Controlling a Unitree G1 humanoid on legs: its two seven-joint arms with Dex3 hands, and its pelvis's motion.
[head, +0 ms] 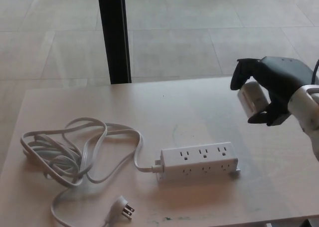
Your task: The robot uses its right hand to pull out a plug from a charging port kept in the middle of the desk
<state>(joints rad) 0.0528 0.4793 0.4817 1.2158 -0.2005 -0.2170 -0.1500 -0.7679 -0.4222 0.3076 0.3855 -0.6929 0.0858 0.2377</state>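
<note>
The right hand (266,95), glossy black with thick fingers, is clenched around a blocky white plug (251,100), lifted above the far right of the pale desk (199,112). Well apart, near the middle, lies the long white power strip (198,161), its sockets bare. Its smooth cord (75,152) loops in a loose tangle at left, ending in a pronged cord plug (123,207) nearest the front edge.

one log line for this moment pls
right hand: shut on plug, lifted | strip: on desk, sockets empty | left hand: not in view
</note>
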